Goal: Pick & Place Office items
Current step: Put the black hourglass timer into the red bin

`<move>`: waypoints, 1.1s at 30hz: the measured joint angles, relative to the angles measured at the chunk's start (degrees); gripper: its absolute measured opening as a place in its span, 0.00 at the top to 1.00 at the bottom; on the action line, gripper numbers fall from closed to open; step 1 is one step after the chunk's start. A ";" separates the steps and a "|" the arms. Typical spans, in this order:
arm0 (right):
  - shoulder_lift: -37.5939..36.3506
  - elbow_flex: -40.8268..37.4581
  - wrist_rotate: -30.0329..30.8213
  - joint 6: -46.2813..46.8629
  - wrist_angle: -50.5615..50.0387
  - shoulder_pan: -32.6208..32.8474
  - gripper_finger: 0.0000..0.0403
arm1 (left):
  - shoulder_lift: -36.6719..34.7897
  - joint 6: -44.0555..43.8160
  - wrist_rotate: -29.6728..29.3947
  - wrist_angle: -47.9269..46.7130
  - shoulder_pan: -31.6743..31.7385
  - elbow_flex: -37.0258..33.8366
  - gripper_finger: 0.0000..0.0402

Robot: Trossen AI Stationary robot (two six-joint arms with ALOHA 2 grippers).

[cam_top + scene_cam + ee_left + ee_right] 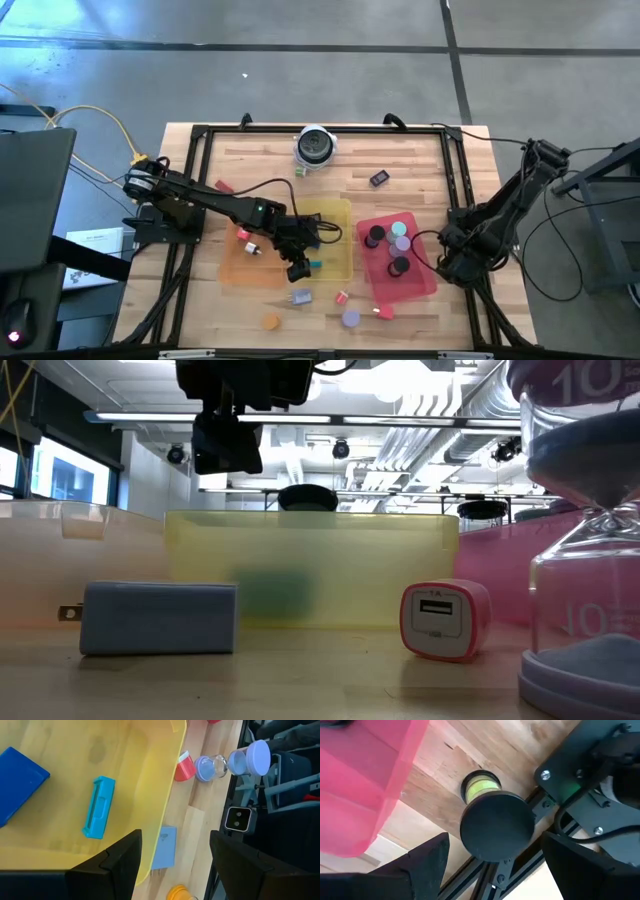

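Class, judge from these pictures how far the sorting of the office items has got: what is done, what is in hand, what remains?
Done: sand timers stand in the red tray; a teal piece and a blue block lie in the yellow tray.

In hand: nothing. The left gripper hangs open over the yellow tray's edge; the right gripper waits open beside the red tray.

Left: the light-blue charger, orange sand timer, purple sand timer and others on the table.

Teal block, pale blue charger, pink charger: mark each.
teal block [99, 807]: left wrist view, middle of its body.
pale blue charger [158, 618]: low view, side face.
pink charger [444, 619]: low view, white port face.
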 joint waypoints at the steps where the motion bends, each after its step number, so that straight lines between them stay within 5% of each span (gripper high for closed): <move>1: 0.00 -0.58 -0.36 -0.12 0.56 0.00 0.24 | 0.00 -0.01 -0.04 0.00 0.00 0.00 0.43; 33: 0.09 -5.85 -2.74 -13.57 5.47 -10.45 0.24 | 0.00 -0.11 -3.14 0.41 -0.31 0.00 0.43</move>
